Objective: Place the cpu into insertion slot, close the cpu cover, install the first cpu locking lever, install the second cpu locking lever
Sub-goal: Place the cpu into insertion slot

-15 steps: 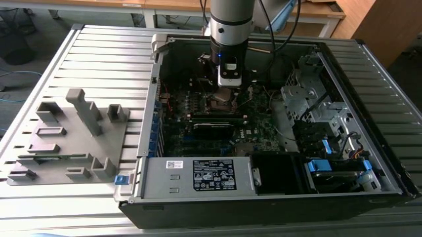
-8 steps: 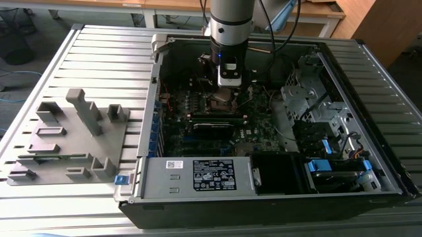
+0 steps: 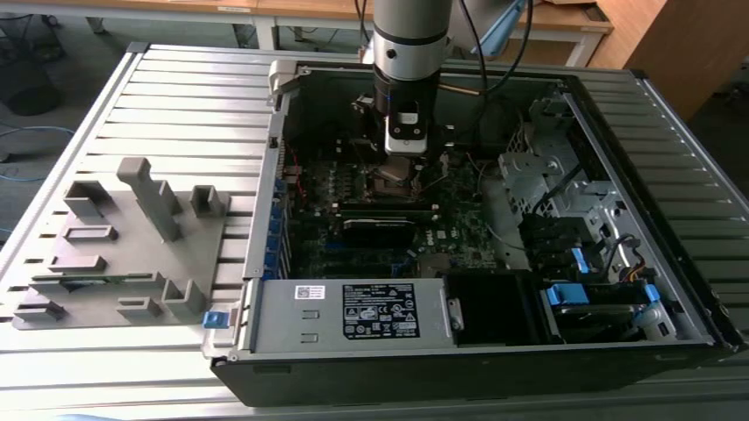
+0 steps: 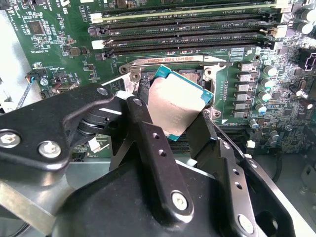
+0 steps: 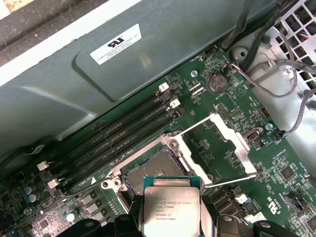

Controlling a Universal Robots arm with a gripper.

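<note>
Fingers point(image 4: 153, 143), two black bars, are clamped on the cpu point(image 4: 175, 103), pinching it by opposite edges with its dull metal top showing. The chip hangs just over the insertion slot point(image 5: 150, 170); whether it touches the socket I cannot tell. Beside the slot the cpu cover point(image 5: 237, 143) lies swung open, leaving the socket uncovered. Long black memory slots point(image 5: 113, 138) run close along one side. The green motherboard point(image 5: 276, 163) sits inside an open computer case point(image 3: 468, 373) on a slatted tabletop point(image 3: 175, 96), beside a grey fixture point(image 3: 129, 263).
</note>
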